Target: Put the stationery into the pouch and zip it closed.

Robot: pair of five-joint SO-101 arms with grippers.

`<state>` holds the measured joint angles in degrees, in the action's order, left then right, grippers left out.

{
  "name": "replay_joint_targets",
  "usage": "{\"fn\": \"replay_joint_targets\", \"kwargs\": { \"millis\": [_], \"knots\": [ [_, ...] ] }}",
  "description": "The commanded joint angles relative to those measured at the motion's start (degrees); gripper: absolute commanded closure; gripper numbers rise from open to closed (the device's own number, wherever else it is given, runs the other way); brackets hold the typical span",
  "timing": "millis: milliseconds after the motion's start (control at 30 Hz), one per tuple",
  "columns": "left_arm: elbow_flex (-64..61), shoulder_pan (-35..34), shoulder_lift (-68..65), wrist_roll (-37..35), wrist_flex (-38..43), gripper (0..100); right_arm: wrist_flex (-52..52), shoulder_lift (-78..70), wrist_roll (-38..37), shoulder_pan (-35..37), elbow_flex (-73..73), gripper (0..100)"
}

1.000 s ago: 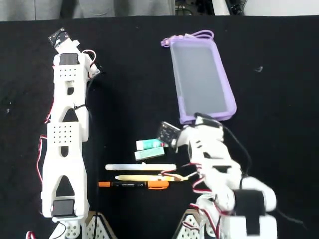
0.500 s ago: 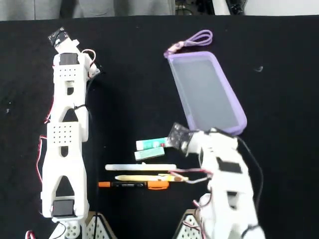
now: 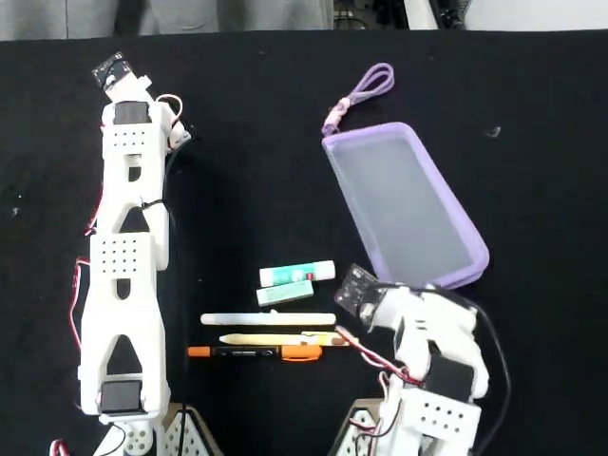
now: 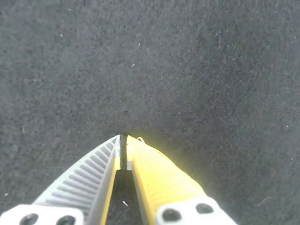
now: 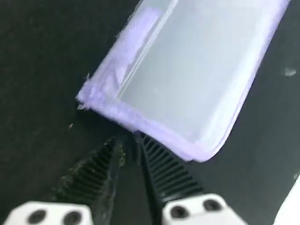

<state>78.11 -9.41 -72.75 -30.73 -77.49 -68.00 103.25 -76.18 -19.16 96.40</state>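
The purple pouch point(image 3: 404, 204) lies slanted on the black cloth, its strap loop point(image 3: 366, 87) pointing to the far side. My right gripper point(image 5: 129, 138) is shut on the pouch's near edge point(image 5: 140, 119); in the high view that arm point(image 3: 423, 328) sits just in front of the pouch's near end. The stationery lies left of it: two green-and-white pieces point(image 3: 296, 274) point(image 3: 285, 294), a white stick point(image 3: 268, 319), a cream pencil point(image 3: 280, 338) and an orange-tipped pen point(image 3: 255, 352). My left gripper point(image 4: 123, 140) is shut on nothing above bare cloth, its arm point(image 3: 128, 190) stretched along the left side.
Black cloth point(image 3: 532, 142) covers the whole table. Red wires point(image 3: 366, 350) from the right arm hang close to the pencil's end. The far edge of the table meets a pale floor point(image 3: 237, 14).
The right arm has drawn back toward the near edge, dragging the pouch with it; the pouch slid nearer and turned, its strap swinging toward the far side. The left arm and stationery stayed put.
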Motion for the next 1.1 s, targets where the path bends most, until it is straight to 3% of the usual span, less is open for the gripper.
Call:
{"fn": "replay_joint_targets", "kwargs": {
  "millis": [0, 267, 367, 500, 600, 733, 1067],
  "knots": [
    [0.57, -2.33, -0.26, 0.7, 1.58, 97, -2.37, 2.51, -0.88, -3.87, -3.38, 98.8],
    [0.57, -2.24, -0.26, 0.7, 1.58, 97, -19.87, 5.14, -1.05, -10.2, -14.02, 98.8],
    [0.48, -2.24, -0.26, 0.7, 1.58, 97, -17.93, 5.32, -1.05, -14.33, -15.78, 98.6],
    [0.48, -2.24, -0.26, 0.7, 1.58, 97, -8.35, 5.41, 0.44, -16.88, -15.52, 94.3],
    [0.48, -2.24, -0.26, 0.7, 1.49, 97, 1.23, 5.41, 6.95, -16.62, -15.08, 81.5],
    [0.48, -2.42, -0.26, 0.7, 1.32, 97, 14.42, 4.88, 8.53, -11.96, -11.74, 67.8],
    [0.48, -2.51, -0.35, 0.7, 1.23, 97, 37.8, 4.79, 23.91, -0.09, -6.2, 70.9]
  ]
}}
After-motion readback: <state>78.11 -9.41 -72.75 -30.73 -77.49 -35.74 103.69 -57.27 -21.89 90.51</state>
